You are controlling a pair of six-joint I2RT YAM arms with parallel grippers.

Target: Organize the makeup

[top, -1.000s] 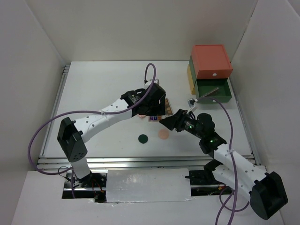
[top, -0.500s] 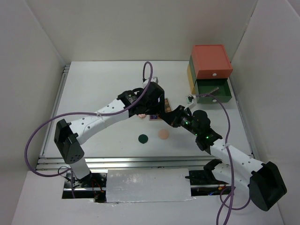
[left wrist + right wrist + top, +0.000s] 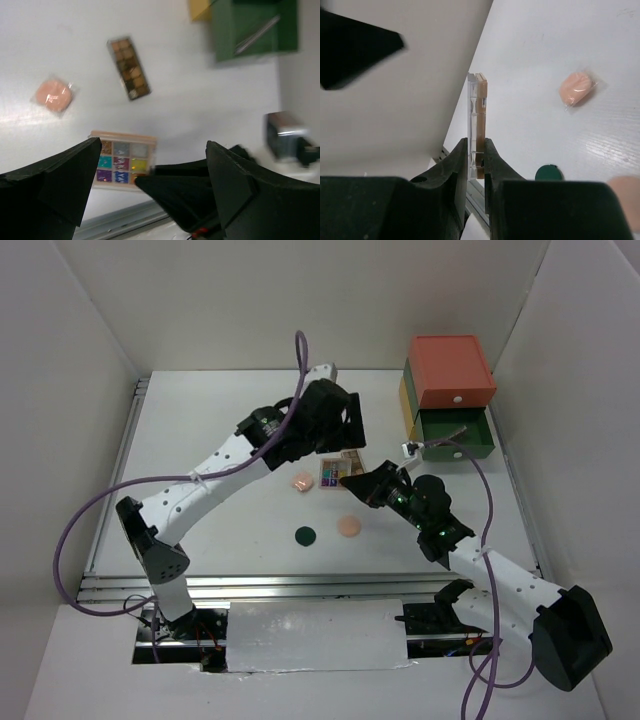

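Observation:
My right gripper (image 3: 349,480) is shut on the right edge of the square multicolour palette (image 3: 331,474); in the right wrist view its fingers pinch the palette (image 3: 476,115) edge-on. The palette is held up off the table. My left gripper (image 3: 335,428) is open and empty, raised above and behind the palette (image 3: 122,162). A long brownish palette (image 3: 129,68) lies just behind it (image 3: 351,459). A pink compact (image 3: 302,482) lies to its left. A peach compact (image 3: 348,526) and a dark-green compact (image 3: 306,536) lie nearer the front.
The stacked drawer box (image 3: 452,370) stands at the back right with its green drawer (image 3: 455,435) pulled open and a thin grey stick-like item (image 3: 256,34) inside. White walls enclose the table; a metal rail (image 3: 300,585) runs along the front edge.
My left gripper has risen and moved back, uncovering the square palette. My right gripper has closed on the palette's edge.

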